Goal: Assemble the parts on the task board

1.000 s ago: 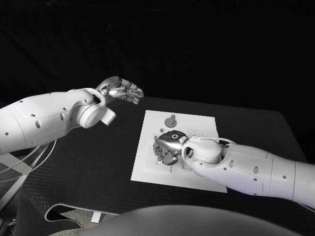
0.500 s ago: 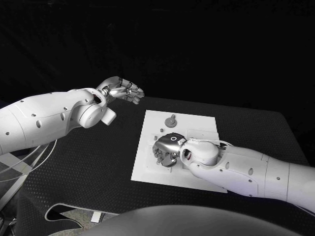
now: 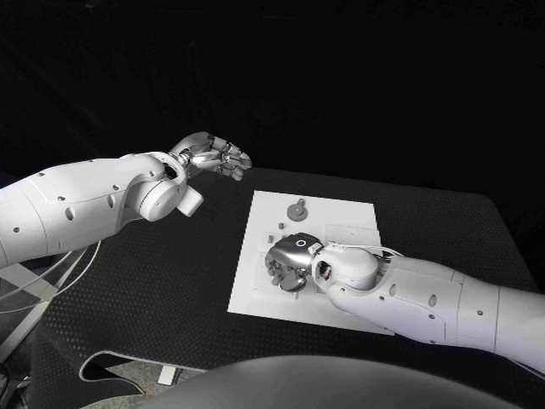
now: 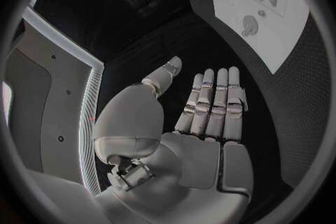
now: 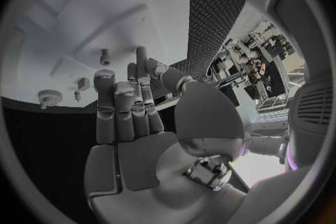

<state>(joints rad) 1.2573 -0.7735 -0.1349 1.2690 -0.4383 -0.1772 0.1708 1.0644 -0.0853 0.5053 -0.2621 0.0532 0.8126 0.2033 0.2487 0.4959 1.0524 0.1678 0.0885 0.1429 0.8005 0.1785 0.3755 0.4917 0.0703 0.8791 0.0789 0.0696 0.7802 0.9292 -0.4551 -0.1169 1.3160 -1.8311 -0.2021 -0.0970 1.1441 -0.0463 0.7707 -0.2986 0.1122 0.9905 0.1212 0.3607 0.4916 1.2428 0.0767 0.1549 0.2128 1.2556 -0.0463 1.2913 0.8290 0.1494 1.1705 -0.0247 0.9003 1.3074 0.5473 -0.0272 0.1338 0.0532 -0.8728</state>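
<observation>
On the black worktop we see the right robot hand, fingers curled closed over the white board; the left robot hand hovers open.

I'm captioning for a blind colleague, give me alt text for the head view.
The robot's right hand reaches low over the middle of the white task board on the black table. The left hand is raised off to the board's left, fingers spread and holding nothing. A small grey part stands near the board's far edge.
</observation>
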